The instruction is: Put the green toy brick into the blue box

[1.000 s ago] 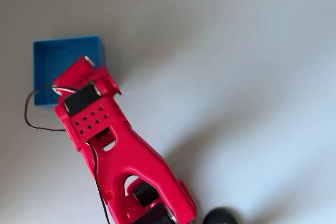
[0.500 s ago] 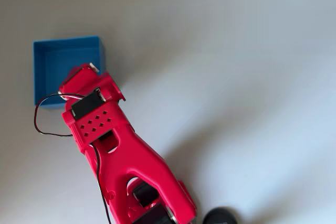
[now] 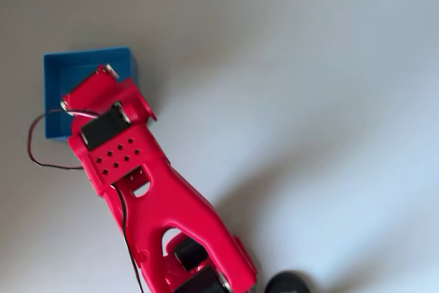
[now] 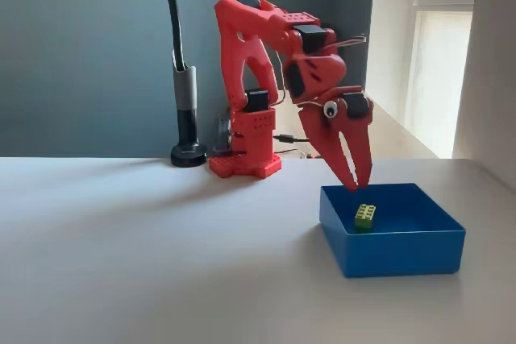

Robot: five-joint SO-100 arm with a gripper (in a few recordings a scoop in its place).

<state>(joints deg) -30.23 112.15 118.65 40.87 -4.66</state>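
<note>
Your gripper (image 4: 355,183) hangs over the far-left part of the blue box (image 4: 403,251) in the fixed view, fingers pointing down and spread slightly apart, holding nothing. The green toy brick (image 4: 364,216) is inside the box, below the fingertips and clear of them. Its studs face up, but the picture is too small to say whether it lies flat, leans on the inner wall or is caught mid-drop.

In the overhead view the red arm (image 3: 158,204) covers the lower right part of the box (image 3: 58,80), so the brick is hidden there.

With the brick in the box and the fingers open above the rim, the task looks as good as done. You likely only need to lift straight up, staying clear of the thin wall.
</note>
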